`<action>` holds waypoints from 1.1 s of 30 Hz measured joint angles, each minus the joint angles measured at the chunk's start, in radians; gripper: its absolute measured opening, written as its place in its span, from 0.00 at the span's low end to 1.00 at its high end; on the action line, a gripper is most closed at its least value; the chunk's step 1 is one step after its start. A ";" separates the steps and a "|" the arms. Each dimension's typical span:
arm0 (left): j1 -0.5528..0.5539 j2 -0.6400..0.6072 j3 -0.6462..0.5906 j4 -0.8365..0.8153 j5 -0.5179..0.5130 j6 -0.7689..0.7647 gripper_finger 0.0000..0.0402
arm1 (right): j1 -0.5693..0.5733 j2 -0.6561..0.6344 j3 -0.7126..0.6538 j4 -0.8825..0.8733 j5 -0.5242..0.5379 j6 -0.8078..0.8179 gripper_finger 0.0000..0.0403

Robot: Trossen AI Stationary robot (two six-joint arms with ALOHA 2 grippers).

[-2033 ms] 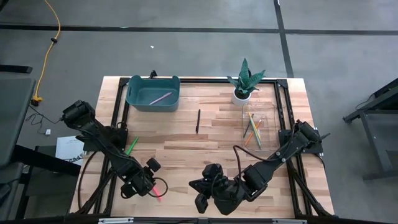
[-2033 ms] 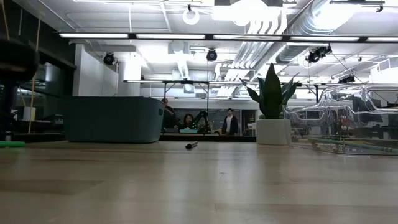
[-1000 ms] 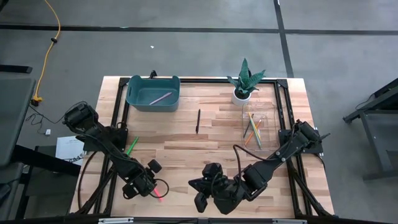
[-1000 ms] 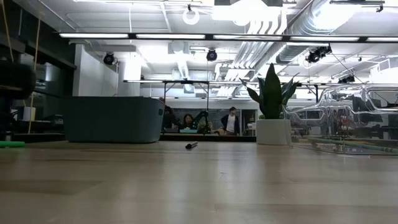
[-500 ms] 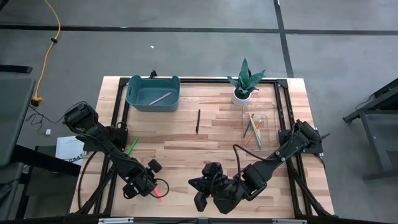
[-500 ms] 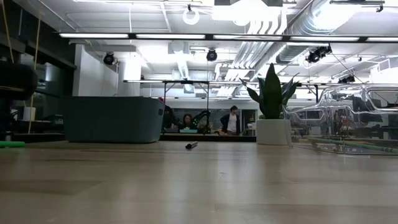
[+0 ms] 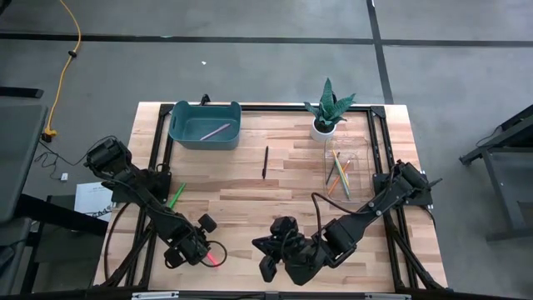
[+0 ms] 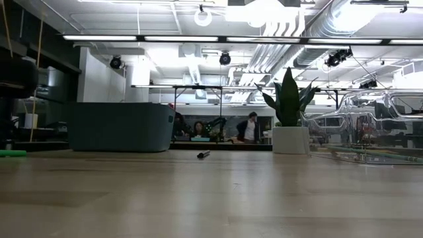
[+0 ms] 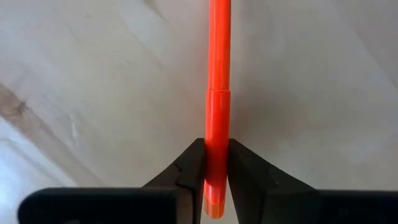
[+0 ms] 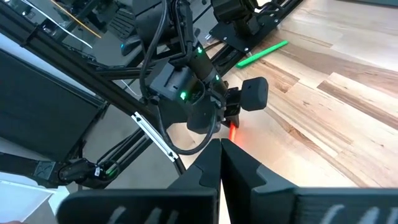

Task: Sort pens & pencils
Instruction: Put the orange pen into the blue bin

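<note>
left end effector [image 9: 216, 163] low at the front-left of the desk [image 7: 283, 192], fingers [image 9: 186, 169] pressed on both sides of the red-orange pen [image 9: 217, 93], so it is gripping that pen near one end. pen lies along the wood, rest of it sticking out ahead of the fingers. in the high view the same pen [image 7: 214, 256] shows just beside the left end effector [image 7: 200, 250], near the desk's front edge.

right end effector [image 10: 221, 163] closed, nothing between the fingers, parked at the front middle of the desk [image 7: 275, 262], pointing toward the left arm.

green pen [image 7: 176, 194] flat on the desk at the left side, well apart from the red-orange one. black pen [image 7: 265, 162] lies alone mid-desk, toward the back; low view shows it end-on [image 8: 203, 155]. pale pink pen [image 7: 215, 132] is inside the teal bin [image 7: 176, 133] at the back left.

pencils [image 7: 338, 173] lie together in the clear tray [image 7: 360, 177] at the right, just in front of the potted plant [image 7: 327, 108]. can make out orange, yellow and teal ones; brown one too small to tell.

people [image 8: 250, 129] visible in the room far behind the desk in the low view.
</note>
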 joint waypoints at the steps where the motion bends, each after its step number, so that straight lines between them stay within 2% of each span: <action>1: 0.000 0.000 0.004 -0.008 -0.003 0.000 0.13 | -0.001 0.000 0.000 0.000 0.000 -0.001 0.00; 7: 0.001 -0.015 0.022 -0.054 -0.010 -0.004 0.08 | -0.001 0.000 0.000 0.000 0.000 -0.006 0.00; 13: 0.001 -0.076 0.044 -0.119 -0.072 -0.005 0.13 | -0.001 0.000 0.000 0.001 0.000 -0.006 0.00; 17: 0.029 -0.135 0.052 -0.167 -0.100 -0.029 0.12 | -0.001 0.000 0.000 0.001 -0.001 -0.007 0.00; 22: 0.105 -0.232 0.053 -0.231 -0.162 -0.046 0.08 | -0.001 0.000 0.000 0.014 -0.001 -0.028 0.00; 29: 0.255 -0.387 0.053 -0.311 -0.204 -0.033 0.14 | -0.001 0.000 0.000 0.016 -0.001 -0.044 0.00; 33: 0.348 -0.470 0.055 -0.372 -0.238 -0.012 0.11 | -0.001 0.000 0.000 0.022 -0.001 -0.052 0.00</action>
